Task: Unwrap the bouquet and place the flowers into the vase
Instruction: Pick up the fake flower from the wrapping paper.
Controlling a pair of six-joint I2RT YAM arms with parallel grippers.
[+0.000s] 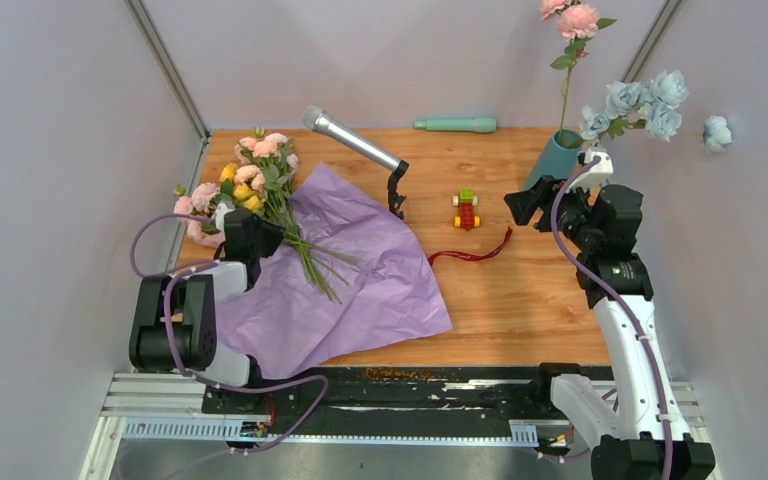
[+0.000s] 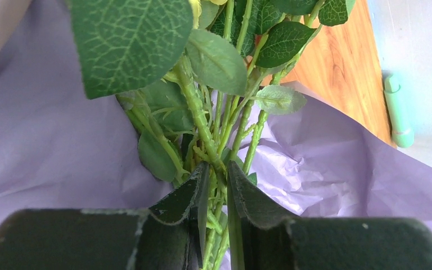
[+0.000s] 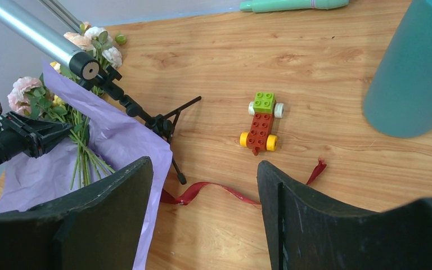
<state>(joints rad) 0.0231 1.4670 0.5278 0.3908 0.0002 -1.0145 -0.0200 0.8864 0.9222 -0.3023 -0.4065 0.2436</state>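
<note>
– Lilac paper (image 1: 360, 270) is spread open over the left half of the wooden table (image 1: 530, 310). What is laid on it?
– The flowers (image 1: 260, 180) are laid on it, with the blooms turned to the far left corner and the stems slanted toward the middle of the sheet.
– How is the left gripper (image 2: 216, 174) set?
– It is closed on the green stems just below the leaves, and they are pinched between its two fingers.
– And the right gripper (image 3: 203, 163)?
– It is held above the right side of the table, jaws wide apart, with nothing between them.
– Where is the vase (image 1: 557, 157) found?
– It is placed near the far right corner, just beyond the right gripper. Pink and pale blue blooms on long stems are raised from it.
– What else is seen?
– A dark red ribbon (image 1: 472, 253) is seen loose near the middle, with a toy brick car (image 3: 261, 121) just beyond it. A microphone on a small stand (image 1: 355, 142) is set at the paper's far edge, and a mint-green rod (image 1: 455, 125) is laid along the table's far edge.
</note>
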